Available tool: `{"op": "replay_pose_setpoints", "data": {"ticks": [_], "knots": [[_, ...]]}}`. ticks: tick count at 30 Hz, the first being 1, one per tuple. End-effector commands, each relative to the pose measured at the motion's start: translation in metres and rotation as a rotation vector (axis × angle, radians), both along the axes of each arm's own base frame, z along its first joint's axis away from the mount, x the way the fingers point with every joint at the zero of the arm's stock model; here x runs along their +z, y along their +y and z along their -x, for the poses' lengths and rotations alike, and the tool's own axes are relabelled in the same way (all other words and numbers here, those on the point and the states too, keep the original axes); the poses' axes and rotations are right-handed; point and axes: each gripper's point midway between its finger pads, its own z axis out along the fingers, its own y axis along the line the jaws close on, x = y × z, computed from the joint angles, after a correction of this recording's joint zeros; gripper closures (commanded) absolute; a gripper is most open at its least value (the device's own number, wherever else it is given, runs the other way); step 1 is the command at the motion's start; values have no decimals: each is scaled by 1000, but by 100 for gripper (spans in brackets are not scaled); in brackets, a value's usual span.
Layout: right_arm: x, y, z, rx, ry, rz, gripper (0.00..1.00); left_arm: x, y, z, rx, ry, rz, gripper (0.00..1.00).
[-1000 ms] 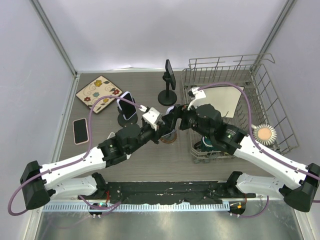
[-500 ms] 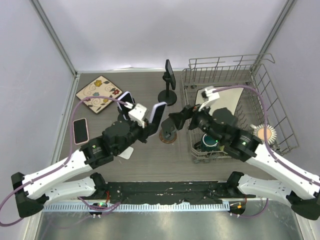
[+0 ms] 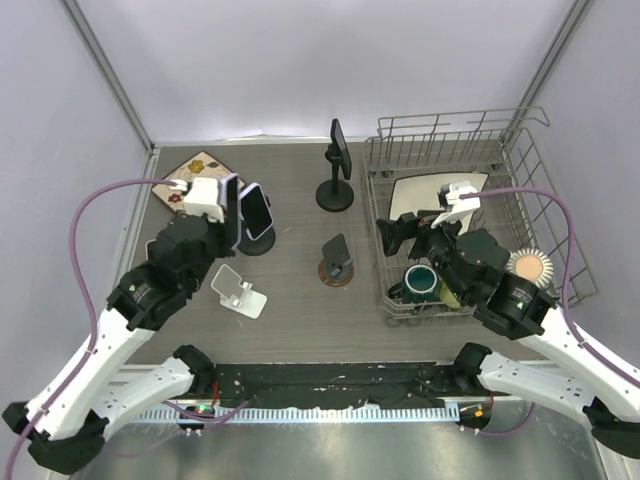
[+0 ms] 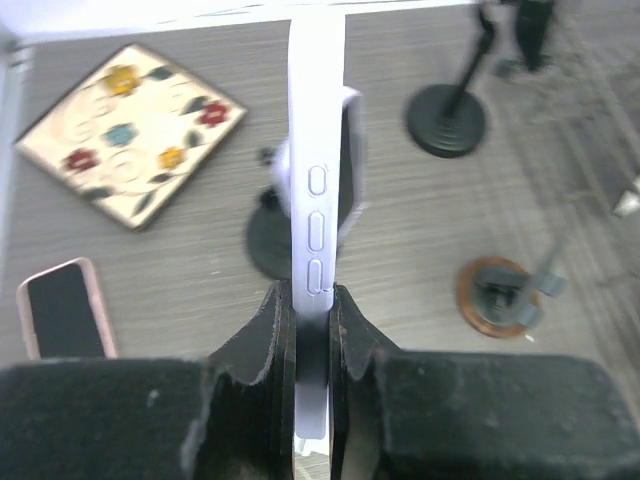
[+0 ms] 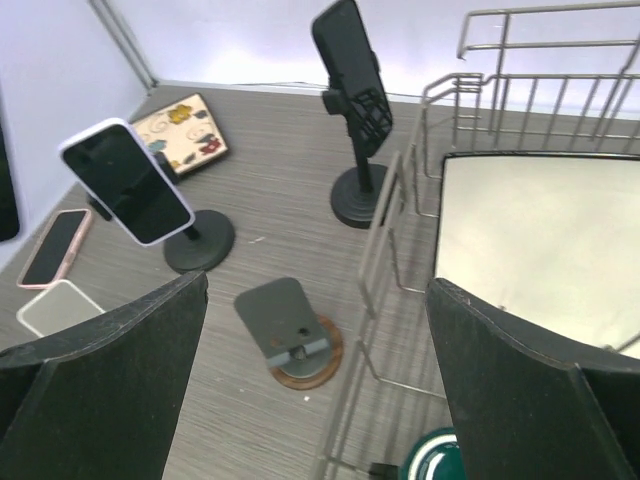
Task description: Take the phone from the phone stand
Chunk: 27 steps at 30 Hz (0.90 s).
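Phone is off its stand and in your left grip. Left to right:

- Pink-cased phone [image 4: 62, 308] lies flat on the grey wood-grain desk [image 4: 170, 270], with the flower-patterned square tile [image 4: 130, 135] behind it. Neither is yours.
- Left end effector [image 4: 312, 300] is clenched on the lavender-cased slab phone [image 4: 315, 150], face-to-back near one end. The button edge faces the wrist camera, and the lowest of the three buttons sits just above the jaw tips.
- You're holding it in the air over the left-back of the desk, just beside the white-cased phone on a black round-base stand [image 3: 257, 212]. I can't tell whether the two touch.
- Handling, my read: a rigid slab of moderate weight, with a glass face that won't survive a drop. The case looks smooth, so expect slip.
- Most of the body overhangs the jaws, so it will likely want to pivot if you swing fast. The flat faces are the right place to hold; keep the pads off the buttons.
- Grey phone stand on a copper-brown round base [image 3: 337, 262] sits mid-desk, empty and well apart from the held phone.
- Black phone on a tall black pole stand [image 3: 340, 150] is behind that.
- Right end effector [image 3: 405, 230] is released, jaws wide and holding nothing, at the left wall of the wire dish rack [image 3: 520, 150].

Markings: no brand, logo or text is readable on any phone, stand or the tile.
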Motion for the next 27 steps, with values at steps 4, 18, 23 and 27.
{"op": "replay_pose_setpoints", "data": {"ticks": [4, 18, 23, 27], "knots": [[-13, -29, 0, -95, -14, 105, 4, 4, 89, -11, 312, 38, 1, 100], [-23, -30, 10, -56, -8, 76, 5, -93, 149, -59, 413, 319, 222, 100], [-22, -28, 12, -35, -6, 70, 5, -136, 150, -79, 410, 443, 225, 100], [-22, -29, 13, -35, -11, 69, 5, -172, 154, -86, 428, 557, 202, 98]]}}
